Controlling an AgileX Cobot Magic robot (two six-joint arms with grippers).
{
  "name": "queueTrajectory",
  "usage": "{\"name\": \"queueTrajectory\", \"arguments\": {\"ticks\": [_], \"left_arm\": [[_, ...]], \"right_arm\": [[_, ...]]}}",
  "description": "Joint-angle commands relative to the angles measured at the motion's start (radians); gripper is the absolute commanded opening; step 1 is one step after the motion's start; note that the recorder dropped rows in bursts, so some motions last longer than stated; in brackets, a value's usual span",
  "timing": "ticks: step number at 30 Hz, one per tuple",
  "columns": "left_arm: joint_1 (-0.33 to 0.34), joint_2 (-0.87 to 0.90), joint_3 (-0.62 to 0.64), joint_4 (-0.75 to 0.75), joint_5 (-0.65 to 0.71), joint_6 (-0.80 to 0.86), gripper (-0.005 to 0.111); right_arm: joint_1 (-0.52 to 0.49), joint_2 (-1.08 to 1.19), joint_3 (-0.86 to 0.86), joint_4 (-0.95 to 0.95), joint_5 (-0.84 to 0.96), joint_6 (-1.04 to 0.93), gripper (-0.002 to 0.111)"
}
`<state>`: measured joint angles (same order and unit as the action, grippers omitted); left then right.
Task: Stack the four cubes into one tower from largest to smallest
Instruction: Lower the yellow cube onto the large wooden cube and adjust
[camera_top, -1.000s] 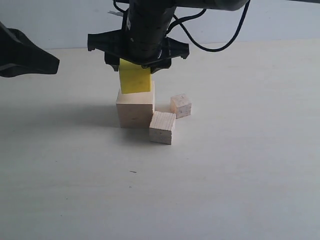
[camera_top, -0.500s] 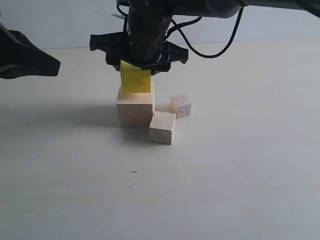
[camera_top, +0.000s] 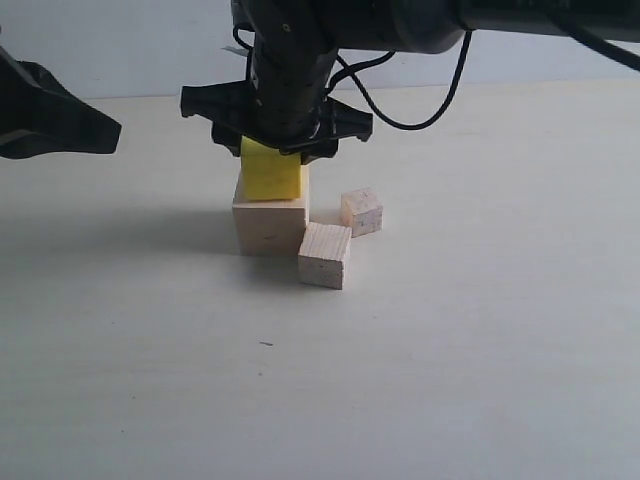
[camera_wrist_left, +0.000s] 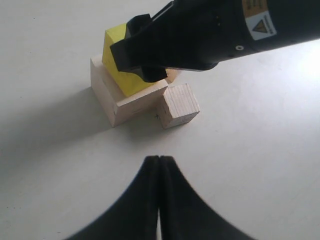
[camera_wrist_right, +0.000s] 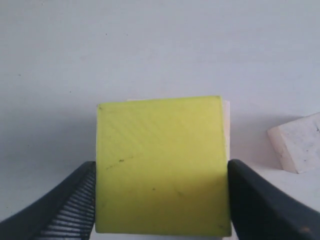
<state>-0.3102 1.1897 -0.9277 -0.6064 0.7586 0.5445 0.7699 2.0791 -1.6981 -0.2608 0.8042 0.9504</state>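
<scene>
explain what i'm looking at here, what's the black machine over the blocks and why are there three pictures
This is a robot with two arms, each ending in a two-fingered gripper. One picture comes from a camera off the arms; the other two come from cameras on each wrist. On the table sit a large wooden cube, a medium wooden cube beside it and a small wooden cube. The right gripper is closed on the yellow cube, which seems to rest on the large one. The left gripper is shut, empty, off to the side.
</scene>
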Motion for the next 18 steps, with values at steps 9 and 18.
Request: {"name": "queueTrajectory", "arguments": {"ticks": [9, 18], "left_arm": [[-0.001, -0.007, 0.005, -0.009, 0.002, -0.003, 0.000], [-0.001, -0.007, 0.005, -0.009, 0.006, -0.003, 0.000]], "right_arm": [[0.003, -0.006, -0.008, -0.030, -0.006, 0.045, 0.000], [0.003, -0.006, -0.008, -0.028, -0.006, 0.045, 0.000]]}}
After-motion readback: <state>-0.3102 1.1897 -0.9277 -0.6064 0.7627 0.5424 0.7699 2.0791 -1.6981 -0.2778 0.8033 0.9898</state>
